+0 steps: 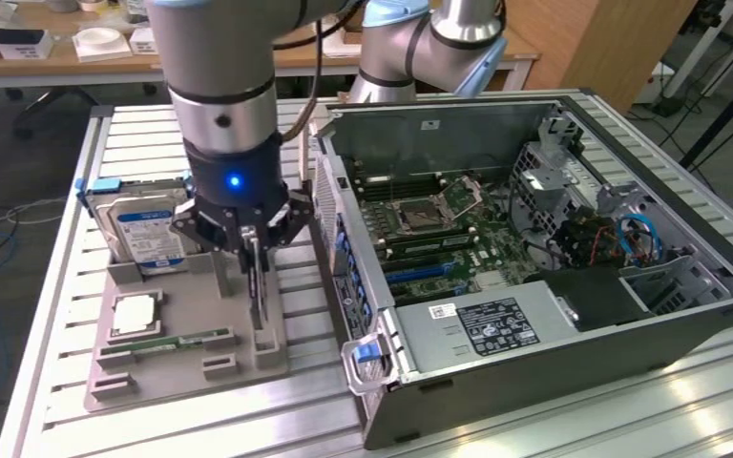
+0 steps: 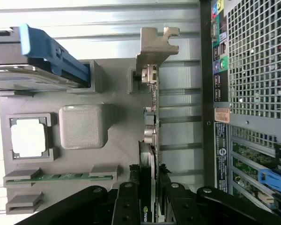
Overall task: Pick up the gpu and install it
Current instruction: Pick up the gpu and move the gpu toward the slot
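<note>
Right under the wrist, I see the hand pinching the gpu on edge (silver bracket at its far end) over the grey tray on the counter, just beside the open computer case.

Blue-labelled hard drive, square processor chip and green memory stick in a grey tray.

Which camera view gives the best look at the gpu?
The wrist view: the gpu appears edge-on along most of its length, with its silver bracket at one end. The exterior view shows it as a thin dark strip upright above the grey tray.
</note>
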Controlling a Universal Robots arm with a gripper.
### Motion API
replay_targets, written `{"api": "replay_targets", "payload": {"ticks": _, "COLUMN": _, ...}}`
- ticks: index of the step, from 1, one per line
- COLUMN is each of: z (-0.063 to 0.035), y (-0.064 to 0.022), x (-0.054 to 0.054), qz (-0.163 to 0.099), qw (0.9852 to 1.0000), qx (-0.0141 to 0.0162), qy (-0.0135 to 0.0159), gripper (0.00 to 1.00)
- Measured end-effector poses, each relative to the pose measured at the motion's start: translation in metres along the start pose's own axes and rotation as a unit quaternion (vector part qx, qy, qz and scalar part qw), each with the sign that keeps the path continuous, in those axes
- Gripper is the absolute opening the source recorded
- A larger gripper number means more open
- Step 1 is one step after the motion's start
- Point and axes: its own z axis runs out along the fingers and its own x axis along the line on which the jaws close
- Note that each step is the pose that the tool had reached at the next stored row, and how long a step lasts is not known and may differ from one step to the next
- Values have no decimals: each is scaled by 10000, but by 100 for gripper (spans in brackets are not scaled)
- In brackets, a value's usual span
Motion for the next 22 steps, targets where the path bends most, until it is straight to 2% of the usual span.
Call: {"api": "replay_targets", "payload": {"ticks": 22, "z": -1000, "y": 7, "x": -26, "qz": 3, "qw": 10000, "qx": 0, "qy": 2, "gripper": 26}}
